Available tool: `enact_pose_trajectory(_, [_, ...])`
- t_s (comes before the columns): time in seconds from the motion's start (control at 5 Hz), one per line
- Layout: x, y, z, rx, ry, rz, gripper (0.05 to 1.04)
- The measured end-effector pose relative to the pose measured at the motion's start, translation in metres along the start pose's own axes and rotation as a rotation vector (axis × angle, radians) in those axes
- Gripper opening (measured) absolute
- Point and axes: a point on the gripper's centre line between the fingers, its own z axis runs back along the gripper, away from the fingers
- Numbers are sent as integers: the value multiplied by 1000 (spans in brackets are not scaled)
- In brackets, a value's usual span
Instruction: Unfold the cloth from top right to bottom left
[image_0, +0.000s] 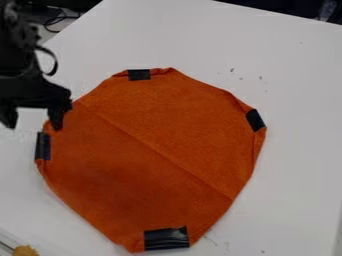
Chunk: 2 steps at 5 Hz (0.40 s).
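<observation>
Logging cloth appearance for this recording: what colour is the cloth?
The cloth is orange, showing best in the camera view.

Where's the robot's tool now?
In the camera view, the black tool is at the left edge, by the orange cloth and its leftmost black patch.

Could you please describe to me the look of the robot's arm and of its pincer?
The arm is black, with a bumpy, uneven outline. A thin, dark loop, probably a cable, curves out from its side. The pincer is also black: a wide bar carries two short fingers, which narrow towards their tips.
</observation>
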Motion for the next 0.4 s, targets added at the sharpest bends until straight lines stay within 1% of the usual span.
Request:
enact_pose_trajectory(0.2, [6, -16, 8, -78, 16, -77, 1001])
enact_pose_trajectory(0.4, [-2, -27, 1, -132, 93, -125, 1001])
